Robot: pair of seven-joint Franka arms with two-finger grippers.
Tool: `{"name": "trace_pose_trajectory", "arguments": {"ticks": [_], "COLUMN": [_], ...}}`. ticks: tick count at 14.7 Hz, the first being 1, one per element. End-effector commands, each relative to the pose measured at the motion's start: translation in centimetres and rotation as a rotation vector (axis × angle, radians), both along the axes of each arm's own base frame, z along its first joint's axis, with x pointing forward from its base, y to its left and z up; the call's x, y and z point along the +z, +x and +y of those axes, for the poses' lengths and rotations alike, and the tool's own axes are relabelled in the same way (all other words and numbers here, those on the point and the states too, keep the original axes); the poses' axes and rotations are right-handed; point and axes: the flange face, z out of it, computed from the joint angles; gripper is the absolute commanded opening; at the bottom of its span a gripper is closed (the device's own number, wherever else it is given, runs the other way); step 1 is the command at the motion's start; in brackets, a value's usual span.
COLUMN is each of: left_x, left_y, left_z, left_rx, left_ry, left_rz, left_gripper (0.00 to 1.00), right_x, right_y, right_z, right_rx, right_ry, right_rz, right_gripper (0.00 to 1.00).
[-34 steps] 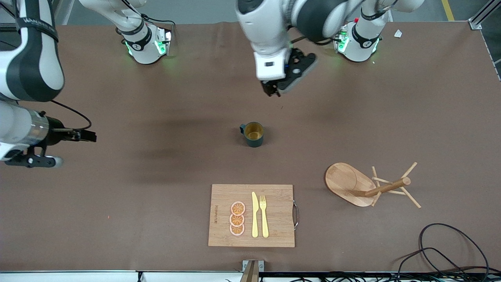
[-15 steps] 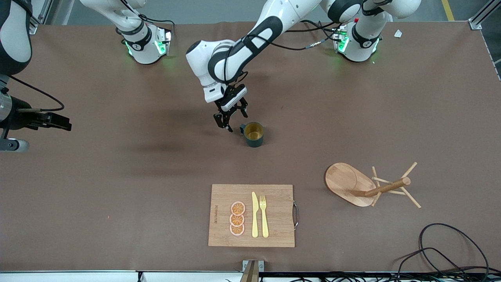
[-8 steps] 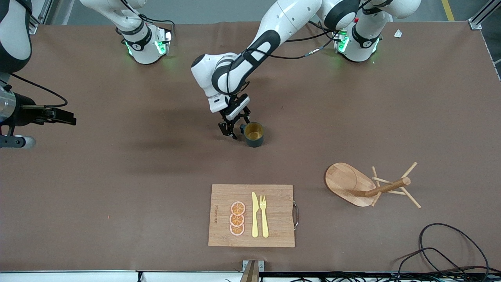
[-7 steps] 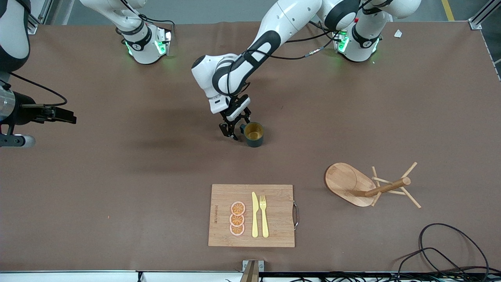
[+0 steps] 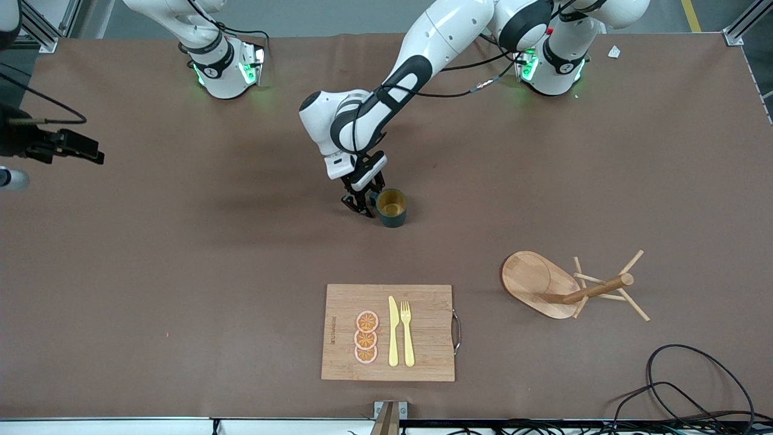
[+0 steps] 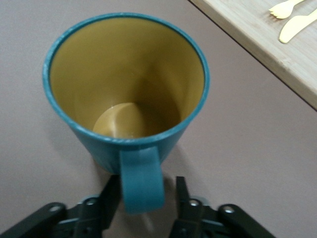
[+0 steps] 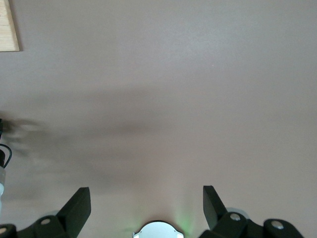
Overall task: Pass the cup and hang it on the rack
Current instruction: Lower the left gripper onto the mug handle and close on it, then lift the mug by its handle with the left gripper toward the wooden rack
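Left claw (image 6: 143,203) straddles cup (image 6: 126,89) handle; contact seemingly unclear.

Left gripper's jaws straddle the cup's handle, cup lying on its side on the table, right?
Not quite: the cup stands upright, mouth up, as the left wrist view shows. The left gripper does have its jaws on either side of the handle, with gaps.

My brown-covered table (image 5: 181,290) carries the upright cup (image 5: 392,208) at its middle, the wooden rack (image 5: 564,288) toward my left arm's end, and a cutting board (image 5: 423,332) nearest the front camera, beside black cables (image 5: 688,386).
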Motion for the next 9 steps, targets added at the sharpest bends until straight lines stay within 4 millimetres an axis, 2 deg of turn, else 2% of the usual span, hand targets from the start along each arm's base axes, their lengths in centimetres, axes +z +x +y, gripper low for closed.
{"name": "trace_pose_trajectory", "arguments": {"ticks": [1, 2, 4, 6, 7, 9], "left_x": [0.3, 0.6, 1.2, 5.7, 9.0, 14.4], "left_y": [1.2, 1.2, 1.4, 4.0, 5.6, 9.0], "left_z": [0.0, 0.0, 0.1, 0.8, 1.4, 3.5], "left_rx": [-0.016, -0.045, -0.094, -0.06, -0.046, -0.024], "left_ry": [-0.016, 0.0, 0.018, -0.051, -0.104, -0.199], "left_rz": [-0.004, 0.015, 0.071, 0.129, 0.178, 0.258], "left_gripper": [0.11, 0.0, 0.0, 0.0, 0.0, 0.0], "right_x": [1.2, 1.8, 2.6, 3.2, 3.4, 3.5], "right_y": [-2.3, -2.7, -3.1, -3.2, -3.2, -3.1], "right_z": [-0.2, -0.1, -0.1, -0.2, -0.6, -0.7], "right_rx": [0.004, 0.005, 0.007, 0.004, -0.002, -0.007], "right_ry": [0.016, 0.016, 0.015, 0.013, 0.013, 0.015], "right_rz": [-0.038, -0.05, -0.067, -0.086, -0.092, -0.093], "right_gripper": [1.0, 1.0, 1.0, 1.0, 1.0, 1.0]}}
